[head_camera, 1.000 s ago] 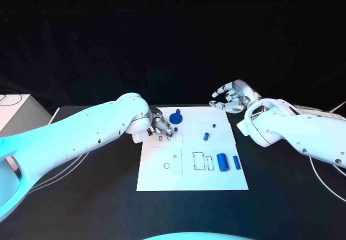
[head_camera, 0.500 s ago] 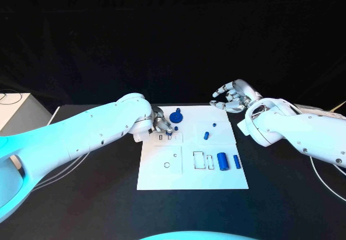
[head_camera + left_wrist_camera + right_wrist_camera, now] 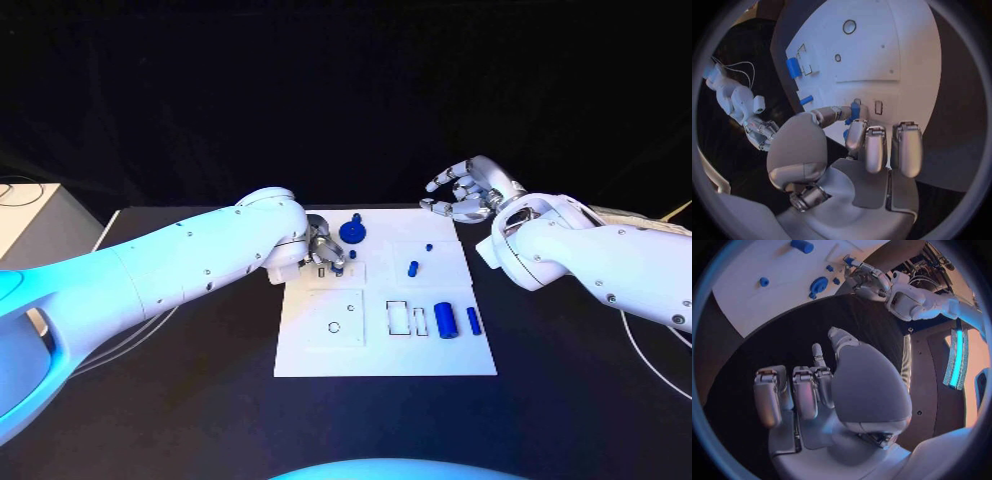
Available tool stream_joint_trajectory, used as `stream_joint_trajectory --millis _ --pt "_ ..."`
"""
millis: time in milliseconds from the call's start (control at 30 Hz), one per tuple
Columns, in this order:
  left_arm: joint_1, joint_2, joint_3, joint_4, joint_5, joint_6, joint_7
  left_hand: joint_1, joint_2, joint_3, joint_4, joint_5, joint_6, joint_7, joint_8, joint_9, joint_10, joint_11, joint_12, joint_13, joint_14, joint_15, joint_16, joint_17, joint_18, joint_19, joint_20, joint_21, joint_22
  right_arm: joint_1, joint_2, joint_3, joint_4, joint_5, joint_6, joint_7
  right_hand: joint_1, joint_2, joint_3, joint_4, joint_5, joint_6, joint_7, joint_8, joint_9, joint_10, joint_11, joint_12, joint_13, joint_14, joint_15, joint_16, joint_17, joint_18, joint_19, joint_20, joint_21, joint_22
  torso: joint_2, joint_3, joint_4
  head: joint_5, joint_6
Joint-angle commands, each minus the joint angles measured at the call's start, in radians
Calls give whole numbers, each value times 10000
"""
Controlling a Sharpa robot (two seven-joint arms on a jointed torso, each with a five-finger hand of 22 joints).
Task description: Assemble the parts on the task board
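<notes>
Head view: I'm seeing silver left hand (image 3: 326,253) pinching small blue part (image 3: 855,108) over white task board (image 3: 378,355); silver right hand (image 3: 464,191) hovering, fingers curled, holding nothing.

A black table (image 3: 173,400) is seen from above, and a white task board (image 3: 433,365) is laid flat near its middle, with its long sides running away from the robot. Dark tabletop is left bare on both sides of the board and in front of it. Thin pale cables (image 3: 123,345) are draped across the table's left part, well apart from the board, and another thin cable (image 3: 656,350) is seen lying on the table near its right edge.
</notes>
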Motion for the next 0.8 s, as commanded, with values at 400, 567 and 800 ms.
stream_joint_trajectory --millis 400,567,800 --pt "-43 69 -53 -56 -91 192 -24 67 254 373 -436 46 1111 -1022 901 3150 80 -22 30 -2 1039 -92 34 2634 -154 5 -59 40 540 -10 2 5 10 -125 123 46 -88 22 45 3 43 -82 11 39 8 498 -38 -6 2217 1024 -48 65 2633 -159 953 -33 -53 2433 17 -10 3 -31 -36" --pt "-49 46 -61 -45 -104 251 -27 71 270 373 -435 45 1115 -1024 895 3149 82 -25 29 0 1039 -95 34 2634 -154 8 -61 41 544 -10 -5 5 13 -128 123 45 -88 22 45 3 43 -82 11 39 8 498 -38 -6 2217 1024 -48 65 2633 -159 953 -33 -53 2433 3 -2 11 -33 -63" --pt "-51 26 -66 -51 -175 316 -32 72 280 371 -437 44 1118 -1026 889 3148 81 -27 23 -7 1039 -97 34 2634 -155 10 -63 42 548 -10 -17 5 20 -130 120 45 -88 22 45 3 43 -82 11 39 8 498 -38 -6 2217 1024 -48 65 2633 -159 953 -33 -53 2433 8 -3 10 -30 -73"
